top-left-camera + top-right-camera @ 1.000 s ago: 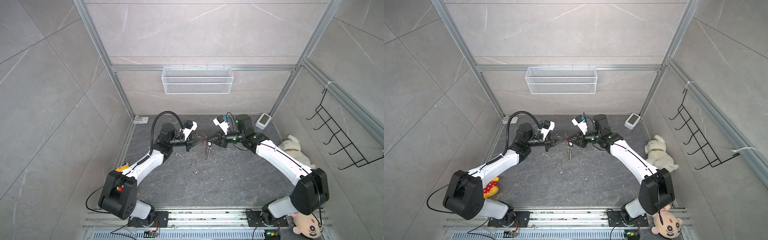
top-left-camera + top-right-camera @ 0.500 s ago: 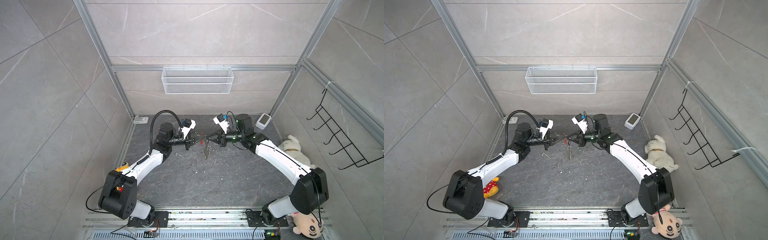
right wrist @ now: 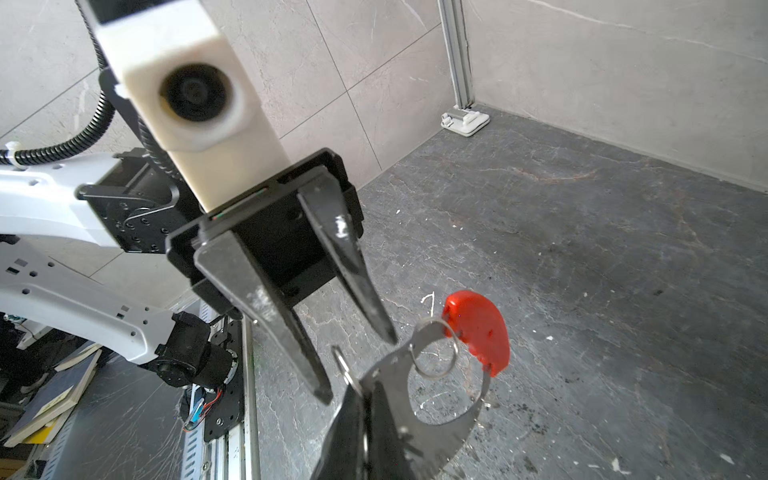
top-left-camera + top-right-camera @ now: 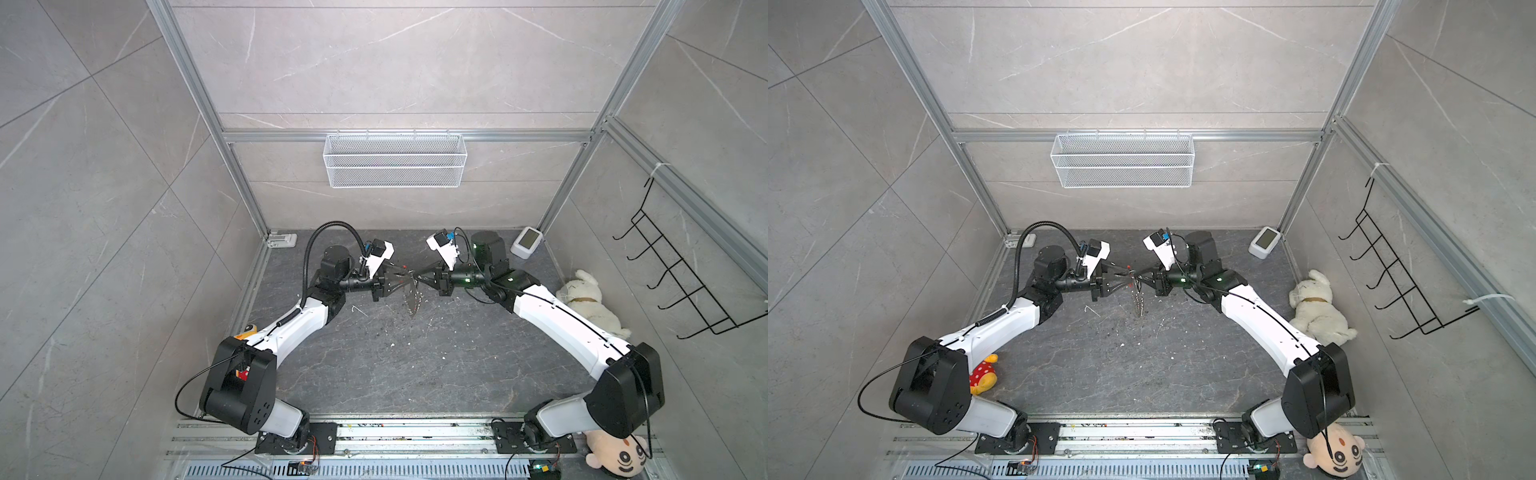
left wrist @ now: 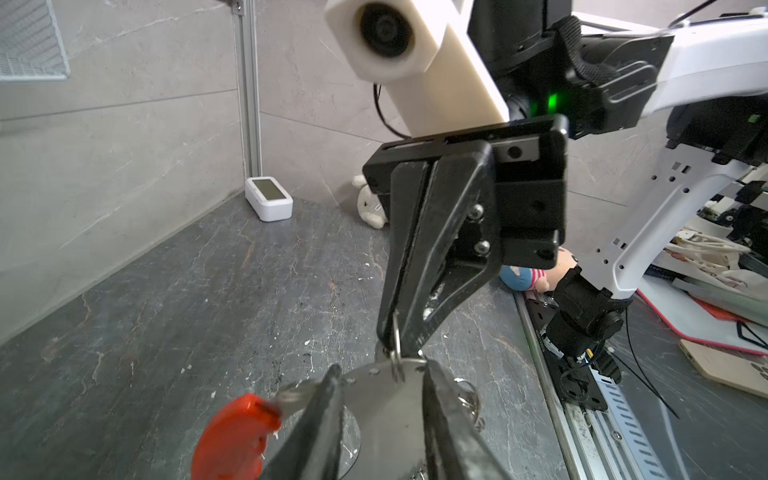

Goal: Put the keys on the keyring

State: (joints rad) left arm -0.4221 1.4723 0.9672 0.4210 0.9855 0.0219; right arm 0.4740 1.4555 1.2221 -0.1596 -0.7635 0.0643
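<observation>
A: Where is the keyring [image 4: 410,296] in both top views?
B: It hangs in mid-air over the far middle of the counter [image 4: 415,365], between the left end effector [image 4: 402,281] and the right end effector [image 4: 419,279], which meet almost tip to tip. Its small metal pieces [image 4: 1138,301] dangle below them.

A: And in the left wrist view?
B: The right end effector [image 5: 392,345] is clamped tight on a small ring [image 5: 397,355] that passes through a hole in the keyring's silver band [image 5: 374,399]. The band is flat, shiny, curved and pierced with holes. The left end effector's fingers [image 5: 328,415] stand partly spread on either side of the band and seem to grip nothing. A blurred red tag [image 5: 235,440] sits at one end.

A: And the right wrist view?
B: It agrees. The left jaws are part-way apart with their tips just beside the band, and a wire loop [image 3: 434,361] hangs from the band beside the red tag. No separate key can be made out.

A: What could go wrong from here?
B: The pinch on so thin a ring probably lets the band swivel or slip. If the left end effector closes off-target it could knock the band free and drop it onto the counter
</observation>
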